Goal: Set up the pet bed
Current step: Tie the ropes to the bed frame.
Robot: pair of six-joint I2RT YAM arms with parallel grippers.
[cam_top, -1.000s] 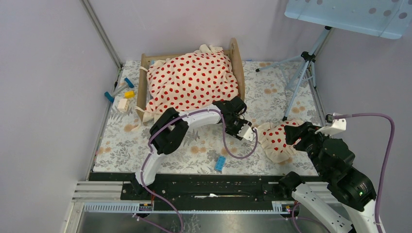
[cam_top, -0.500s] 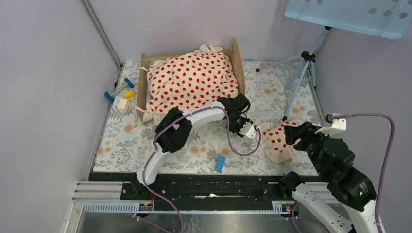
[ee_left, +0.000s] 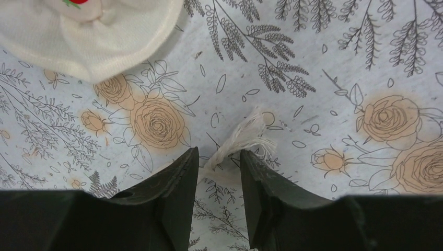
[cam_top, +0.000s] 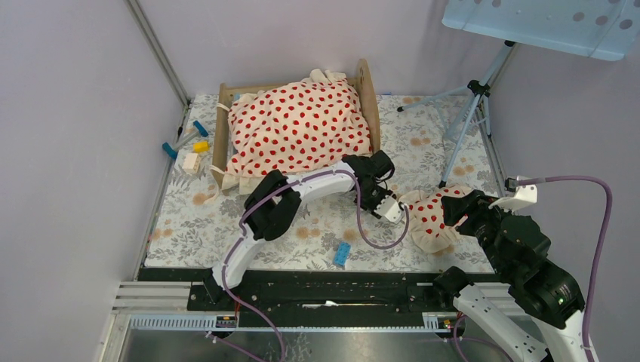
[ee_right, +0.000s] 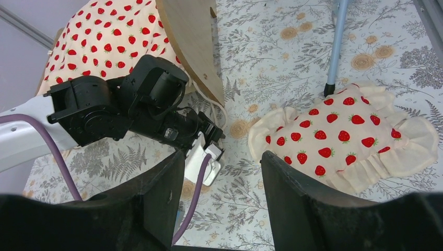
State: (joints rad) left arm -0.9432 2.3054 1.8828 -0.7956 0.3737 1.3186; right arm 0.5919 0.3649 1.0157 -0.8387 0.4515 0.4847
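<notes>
Pale lilac walls (cam_top: 75, 151) close in a counter (cam_top: 302, 226) spread with a matte cloth printed in grey ferns and tan roses. A light-blue perforated panel (cam_top: 543, 23) hangs over the far right corner, and a thin metal tripod (cam_top: 472, 113) stands on the cloth below it.

The pet bed (cam_top: 365, 94) sits at the back of the counter, left of centre, close to the far wall. It has smooth light wood and rounded end boards. A cream blanket (cam_top: 298, 124) dotted with red lies heaped over it, soft and rumpled. Small plastic toy blocks (cam_top: 192, 151) lie just left of the bed, and a blue brick (cam_top: 343, 254) lies near the front edge.

A ruffled cream pillow (cam_top: 430, 219) with red strawberries rests on the cloth to the right, well apart from the bed.

The left fingers (ee_left: 175, 198), black and wedge-shaped, stand narrowly apart low over the cloth, with the frayed end of a cream cord (ee_left: 243, 137) lying between their tips. The right fingers (ee_right: 156, 204) are spread wide with nothing between them, near the pillow.
</notes>
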